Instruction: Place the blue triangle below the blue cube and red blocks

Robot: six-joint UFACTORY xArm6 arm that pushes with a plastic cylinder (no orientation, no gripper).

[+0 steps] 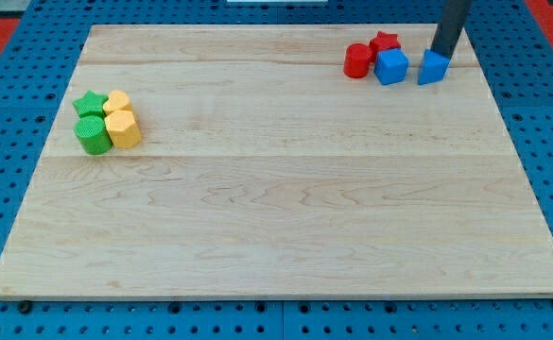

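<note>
Barely begun: my tip (443,53) is down just behind the small blue triangle block (433,68), which is sitting right of the blue cube (391,67) and red blocks (357,60), not below them; no jaws exist.

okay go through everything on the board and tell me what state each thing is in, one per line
my tip: down at the board, just behind the blue triangle.
blue triangle: right of the blue cube, not yet below it.
blue cube: flat, beside the red cylinder.
red cylinder: upright, left of the cube.
red star: flat, behind the cube.
green star, yellow heart, green cylinder, yellow hexagon: clustered at the view's left, untouched.
</note>
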